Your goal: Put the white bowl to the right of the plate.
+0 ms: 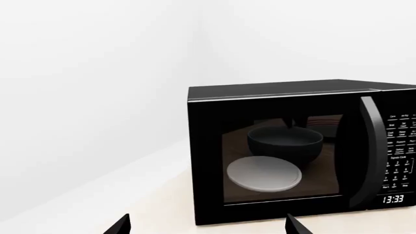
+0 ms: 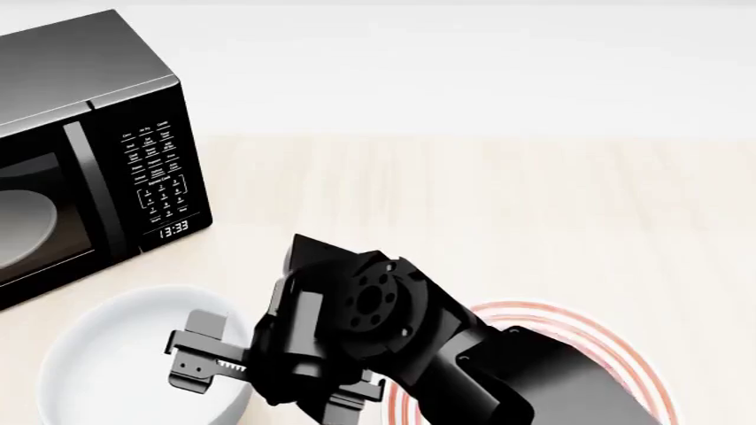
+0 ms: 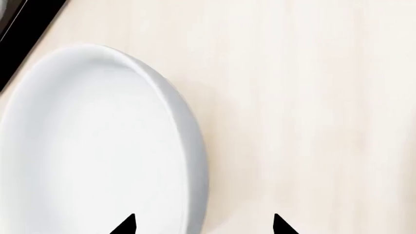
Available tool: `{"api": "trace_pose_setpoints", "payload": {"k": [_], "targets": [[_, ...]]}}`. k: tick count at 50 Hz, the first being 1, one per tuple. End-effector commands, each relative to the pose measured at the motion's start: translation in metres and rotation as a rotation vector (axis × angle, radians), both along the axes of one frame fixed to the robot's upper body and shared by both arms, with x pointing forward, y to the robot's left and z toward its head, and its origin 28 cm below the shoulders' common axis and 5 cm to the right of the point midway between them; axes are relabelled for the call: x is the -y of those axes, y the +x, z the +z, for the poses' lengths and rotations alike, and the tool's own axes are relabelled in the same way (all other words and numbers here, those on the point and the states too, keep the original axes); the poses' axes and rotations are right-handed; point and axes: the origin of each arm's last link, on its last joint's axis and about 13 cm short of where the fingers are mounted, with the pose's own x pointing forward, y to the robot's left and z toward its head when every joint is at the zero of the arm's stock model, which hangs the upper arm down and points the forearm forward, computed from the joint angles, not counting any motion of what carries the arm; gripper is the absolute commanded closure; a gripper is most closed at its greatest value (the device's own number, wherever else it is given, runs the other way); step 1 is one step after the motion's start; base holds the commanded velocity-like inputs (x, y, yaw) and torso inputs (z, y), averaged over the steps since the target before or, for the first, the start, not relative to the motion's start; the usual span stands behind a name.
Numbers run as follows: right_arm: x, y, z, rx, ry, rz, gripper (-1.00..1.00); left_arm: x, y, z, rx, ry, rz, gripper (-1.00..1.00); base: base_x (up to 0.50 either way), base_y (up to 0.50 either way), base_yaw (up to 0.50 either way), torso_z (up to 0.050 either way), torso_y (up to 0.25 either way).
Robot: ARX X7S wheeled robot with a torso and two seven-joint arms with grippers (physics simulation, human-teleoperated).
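Jaws, left wrist view: the left gripper [image 1: 208, 226] shows only two dark tips, set wide apart with nothing between them; it faces a black microwave [image 1: 302, 153] on the pale desk [image 1: 140, 195], well clear of the task's things. Behind the door glass sit a pale dish [image 1: 263, 174] and a dark bowl shape, possibly a reflection; neither is a task object. Head view: the right gripper [image 2: 266, 372] hangs over the right-hand rim of the white bowl [image 2: 106, 354], which sits at the near left of the desk, in front of the microwave. The plate [image 2: 614, 354] with red rings lies just right of the bowl, largely hidden under the right arm. The bowl is thus still on the wrong side of the plate. Right wrist view: the right jaws stand open and empty, one tip over the bowl's inside, the other over bare desk, so the rim wall lies between them, apparently not yet touched. Risks, judged: the thick glossy wall could slip from a shallow pinch; a rim-only hold may tilt the bowl; carrying it low across could knock the plate.
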Motion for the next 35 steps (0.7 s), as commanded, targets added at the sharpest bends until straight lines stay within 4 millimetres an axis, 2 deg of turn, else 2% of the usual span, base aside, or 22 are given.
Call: {"api": "trace_pose_setpoints", "payload": {"k": [1,15,20,35], "targets": [[-0.001,-0.002,-0.008,0.014,0.040,0.026,-1.00,0.001,0.000,0.000,0.002,0.001,-0.005,-1.00,0.00,0.00,0.00,0.000,0.000],[-0.005,-0.003,-0.004,0.074,0.083,0.071,-1.00,0.001,0.000,0.001,0.003,0.000,-0.009,-1.00,0.00,0.00,0.00,0.000,0.000],[-0.002,-0.003,-0.010,0.049,0.010,0.048,-1.00,0.001,0.000,0.001,0.004,0.001,-0.010,-1.00,0.00,0.00,0.00,0.000,0.000],[-0.002,-0.006,-0.021,0.047,0.019,0.053,-1.00,0.001,-0.001,0.001,0.009,-0.001,-0.010,-1.00,0.00,0.00,0.00,0.000,0.000]]}}
